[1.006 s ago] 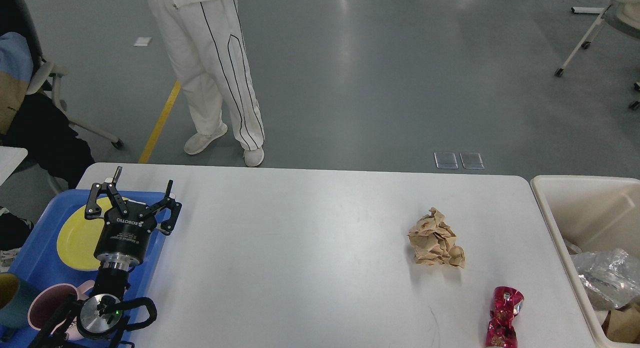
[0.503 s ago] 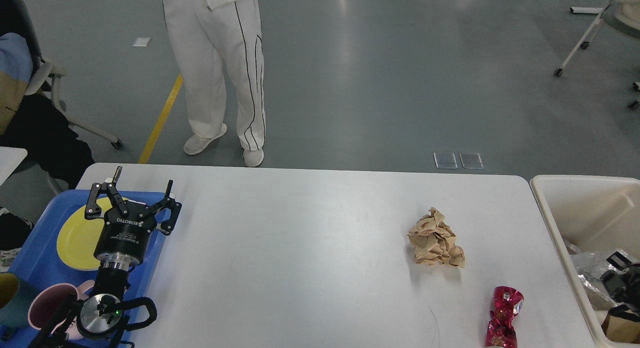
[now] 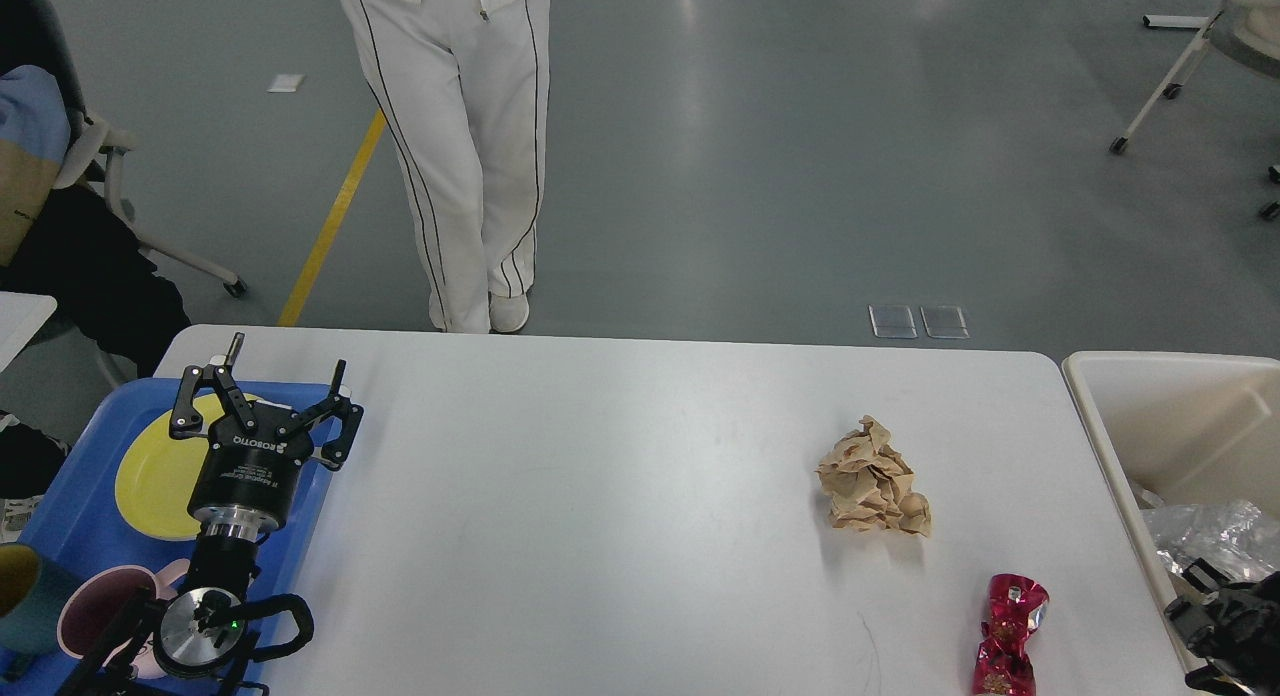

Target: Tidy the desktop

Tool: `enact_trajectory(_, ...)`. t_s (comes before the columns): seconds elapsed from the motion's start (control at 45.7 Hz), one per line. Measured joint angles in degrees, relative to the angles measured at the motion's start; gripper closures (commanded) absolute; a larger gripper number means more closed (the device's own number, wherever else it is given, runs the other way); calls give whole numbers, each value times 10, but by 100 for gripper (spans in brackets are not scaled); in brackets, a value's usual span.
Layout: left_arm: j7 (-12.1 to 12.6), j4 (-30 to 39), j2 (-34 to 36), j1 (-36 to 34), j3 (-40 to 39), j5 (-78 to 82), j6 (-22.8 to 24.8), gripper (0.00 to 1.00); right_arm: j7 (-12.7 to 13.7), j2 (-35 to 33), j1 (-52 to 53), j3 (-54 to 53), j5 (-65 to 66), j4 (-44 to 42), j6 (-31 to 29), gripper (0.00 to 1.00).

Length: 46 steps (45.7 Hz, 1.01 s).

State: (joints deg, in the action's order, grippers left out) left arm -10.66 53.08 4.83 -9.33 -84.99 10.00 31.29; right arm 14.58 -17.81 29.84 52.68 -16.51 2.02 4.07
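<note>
While the desktop (image 3: 620, 496) fills the middle of the view, wide and white, two pieces of litter lie on its right part: a crumpled brown paper ball (image 3: 874, 481) and, nearer the robot and closer to the beige bin (image 3: 1110, 446), a crushed red can (image 3: 1006, 632). The bin stands just beside the desktop's right edge and already holds clear plastic wrap and other scraps. At the desktop's left end a blue tray (image 3: 70, 506) carries a yellow plate (image 3: 150, 476) and a pink mug (image 3: 95, 611), with a teal cup (image 3: 25, 601) at the view's edge.

The left gripper (image 3: 262, 386) hovers over the tray's right side with its fingers spread apart and nothing between them. The right gripper (image 3: 1215, 626) shows only as a dark shape low over the bin's near wall, by the desktop's right corner; whether its fingers are released or clenched I cannot tell.

Judging from this, the paper and the can both need to go into the bin. The can lies close to the desktop's near-right edge, so a glancing approach could roll it off onto the floor. The paper ball is light and springy; a shallow pinch might let it slip out over the desktop short of the bin. A person (image 3: 470, 146) stands just beyond the desktop's far edge, so a wide swing there would be risky.
</note>
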Motion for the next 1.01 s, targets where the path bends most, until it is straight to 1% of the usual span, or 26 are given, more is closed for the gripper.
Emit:
enact_trajectory(0.066,0,0,0,0,0,0,0,4,0,1,-1,1,0,0,3,33)
enact_trajectory(0.087,0,0,0,0,0,0,0,4,0,1,-1,1,0,0,5,21)
enact_trajectory(0.109,0,0,0,0,0,0,0,4,0,1,-1,1,0,0,7,5)
enact_trajectory(0.131,0,0,0,0,0,0,0,4,0,1,-1,2,0,0,10,0)
enact_trajectory(0.35,0,0,0,0,0,0,0,4,0,6,3,3,0,-1,37,0)
enact_trajectory(0.634,0,0,0,0,0,0,0,4,0,0,21,2,3,15,37,0)
enact_trajectory(0.787,0,0,0,0,0,0,0,4,3,-28,71,4,27,77,35,0)
enact_trajectory(1.006,0,0,0,0,0,0,0,4,7,-90,170,5,137,209,30,0)
